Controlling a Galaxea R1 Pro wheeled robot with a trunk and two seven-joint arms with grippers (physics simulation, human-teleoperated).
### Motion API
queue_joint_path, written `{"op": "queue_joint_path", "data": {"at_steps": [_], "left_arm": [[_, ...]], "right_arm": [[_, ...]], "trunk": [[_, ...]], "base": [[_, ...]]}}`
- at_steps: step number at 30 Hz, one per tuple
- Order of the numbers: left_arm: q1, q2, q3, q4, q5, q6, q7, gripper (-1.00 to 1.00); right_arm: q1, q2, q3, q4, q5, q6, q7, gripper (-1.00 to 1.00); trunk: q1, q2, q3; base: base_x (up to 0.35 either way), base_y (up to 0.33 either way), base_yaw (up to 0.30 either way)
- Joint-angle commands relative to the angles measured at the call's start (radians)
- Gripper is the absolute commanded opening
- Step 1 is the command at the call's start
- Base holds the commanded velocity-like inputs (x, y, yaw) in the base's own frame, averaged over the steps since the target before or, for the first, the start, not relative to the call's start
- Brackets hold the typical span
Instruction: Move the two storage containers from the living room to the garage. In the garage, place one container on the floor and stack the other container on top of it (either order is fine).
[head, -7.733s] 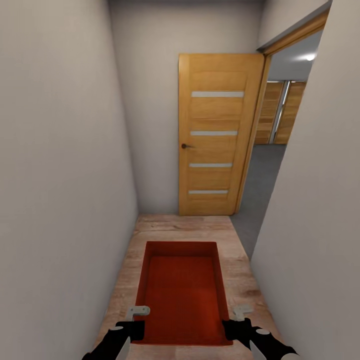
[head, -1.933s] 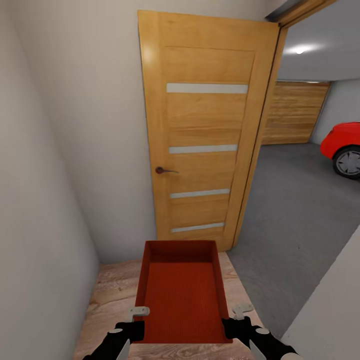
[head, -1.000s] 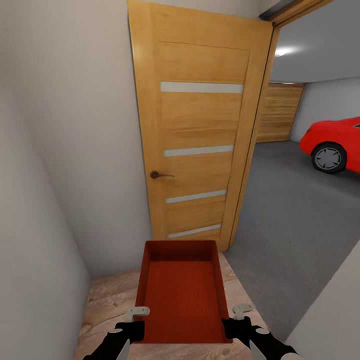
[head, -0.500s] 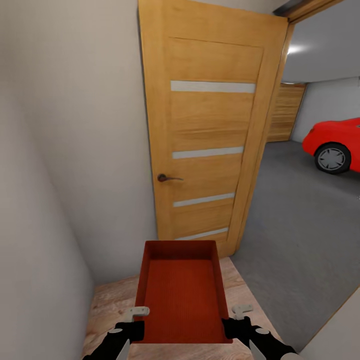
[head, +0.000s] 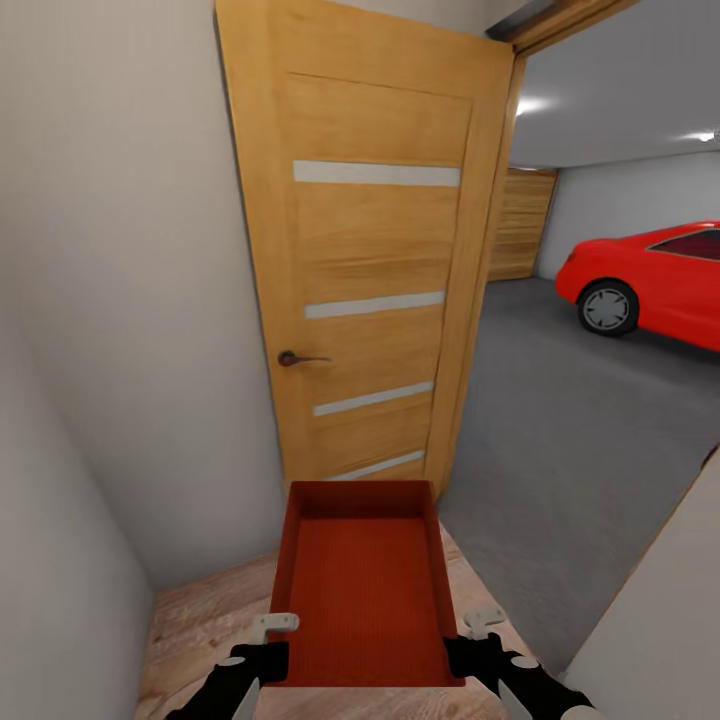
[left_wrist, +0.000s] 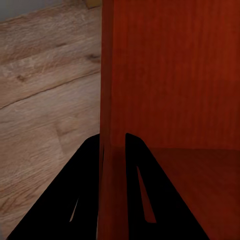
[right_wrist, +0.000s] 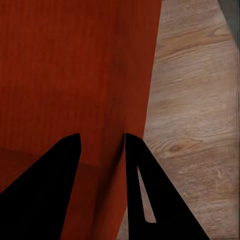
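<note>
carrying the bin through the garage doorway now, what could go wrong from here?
1. The open wooden door stands right ahead of the storage container; driving straight could ram the bin's far wall into it, so the turn toward the garage floor matters.
2. The left gripper and right gripper each pinch only a thin side wall; a bump could slip the bin.
3. The pale wall corner at the right is close for the turn.

I can't read any words or numbers here. The wooden door (head: 365, 270), the red car (head: 660, 280) and the orange-red storage container (head: 362, 590) have no writing on them.
</note>
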Motion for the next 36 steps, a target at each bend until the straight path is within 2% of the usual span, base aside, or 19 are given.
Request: {"op": "queue_joint_path", "data": {"at_steps": [1, 36], "left_arm": [[-0.001, 0.046, 0.045, -0.02, 0.005, 0.007, -0.002, -1.0], [-0.001, 0.046, 0.045, -0.019, 0.004, 0.005, -0.002, -1.0]], "right_arm": [[-0.001, -0.02, -0.016, 0.003, 0.011, -0.005, 0.04, -1.0], [-0.001, -0.019, -0.016, 0.003, 0.011, -0.005, 0.04, -1.0]], "trunk": [[0.001, -0.002, -0.002], [0.001, -0.002, -0.002]], "base": [[0.0, 0.0, -0.278], [0.002, 0.006, -0.266]]}}
